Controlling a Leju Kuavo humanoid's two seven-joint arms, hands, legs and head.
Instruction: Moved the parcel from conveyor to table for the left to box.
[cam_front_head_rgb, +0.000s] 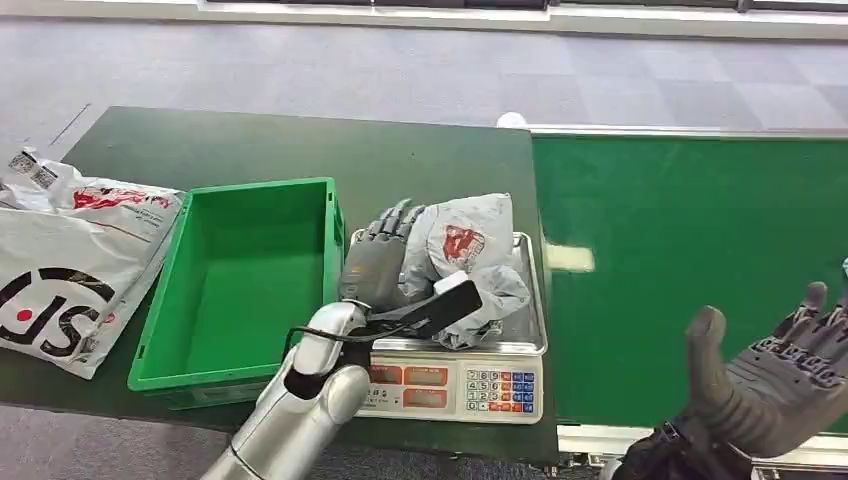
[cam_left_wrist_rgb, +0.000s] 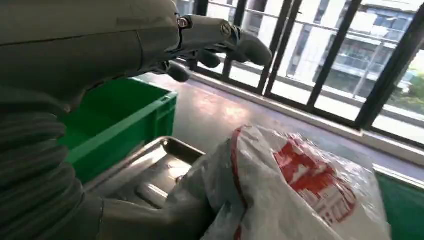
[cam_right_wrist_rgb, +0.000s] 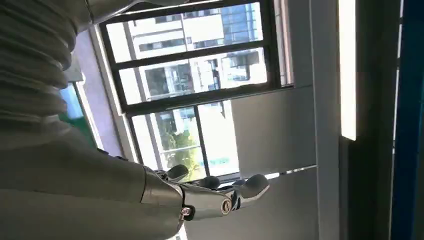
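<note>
The grey parcel (cam_front_head_rgb: 470, 250) with a red logo lies crumpled on the steel tray (cam_front_head_rgb: 527, 330) of a weighing scale (cam_front_head_rgb: 455, 385). My left hand (cam_front_head_rgb: 378, 262) is at the parcel's left side, fingers stretched out and apart. In the left wrist view the thumb (cam_left_wrist_rgb: 150, 220) lies low against the parcel (cam_left_wrist_rgb: 300, 190), while the fingers (cam_left_wrist_rgb: 220, 35) spread above it without touching. The green box (cam_front_head_rgb: 250, 280) stands empty just left of the scale. Over the near edge of the conveyor (cam_front_head_rgb: 690, 250), my right hand (cam_front_head_rgb: 775, 375) is open and holds nothing; it also shows in the right wrist view (cam_right_wrist_rgb: 210, 195).
A large white printed bag (cam_front_head_rgb: 70, 260) lies on the dark green table (cam_front_head_rgb: 300, 140) left of the box. The scale stands at the table's front right corner, beside the green belt. The box wall (cam_left_wrist_rgb: 125, 120) rises close to the tray (cam_left_wrist_rgb: 150, 170).
</note>
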